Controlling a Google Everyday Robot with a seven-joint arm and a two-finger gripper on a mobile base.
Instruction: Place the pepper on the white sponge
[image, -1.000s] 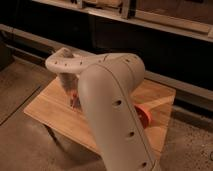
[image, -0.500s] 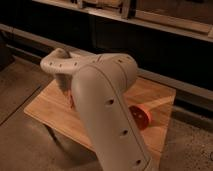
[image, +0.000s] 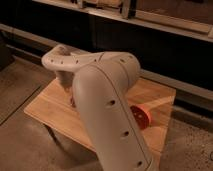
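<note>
My large beige arm (image: 107, 110) reaches across the wooden table (image: 52, 107) and hides most of its middle. The gripper (image: 69, 91) hangs below the wrist, low over the left part of the table. A small reddish patch (image: 73, 103) shows just under it; I cannot tell whether this is the pepper. The white sponge is hidden or out of view.
A round red-orange object (image: 142, 116) lies on the right part of the table, half hidden by my arm. Dark shelving with a metal rail (image: 165, 27) runs behind the table. Concrete floor (image: 20, 145) surrounds it on the left and in front.
The wrist and gripper have shifted slightly to the left over the table. The red-orange object has not moved.
</note>
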